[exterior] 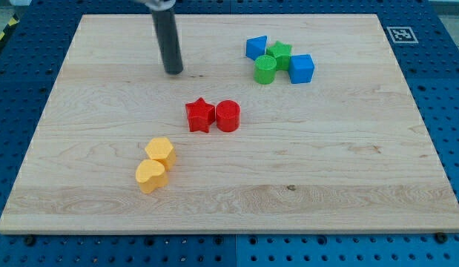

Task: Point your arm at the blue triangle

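Nearest the board's (362, 215) bottom edge lie two yellow blocks (155, 165), touching. Mid-board sit a red star (200, 115) and red cylinder (228, 116), side by side. Toward the top edge, my tip (173, 71) stands well left of the blue triangle (256, 47), which huddles with a green star (279, 52), green cylinder (265, 69) and blue cube (302, 68). No jaws exist; a rightward slide looks needed.

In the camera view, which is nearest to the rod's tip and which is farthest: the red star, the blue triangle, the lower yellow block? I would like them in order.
From my tip:
1. Red star, just below it, toward the view's right.
2. Blue triangle, to the view's right, in the blue and green cluster.
3. Lower yellow block, far toward the view's bottom.
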Action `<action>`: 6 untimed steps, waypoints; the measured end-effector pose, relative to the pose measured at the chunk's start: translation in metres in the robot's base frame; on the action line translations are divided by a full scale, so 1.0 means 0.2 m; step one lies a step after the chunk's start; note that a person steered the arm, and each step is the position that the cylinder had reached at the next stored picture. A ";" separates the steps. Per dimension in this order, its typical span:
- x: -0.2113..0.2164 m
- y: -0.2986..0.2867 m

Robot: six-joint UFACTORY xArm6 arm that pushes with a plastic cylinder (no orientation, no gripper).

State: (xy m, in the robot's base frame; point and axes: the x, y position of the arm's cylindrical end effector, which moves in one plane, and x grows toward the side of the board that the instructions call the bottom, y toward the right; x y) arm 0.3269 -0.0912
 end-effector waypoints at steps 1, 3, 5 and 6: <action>-0.15 0.28; -0.16 0.39; -0.11 0.49; -0.10 0.55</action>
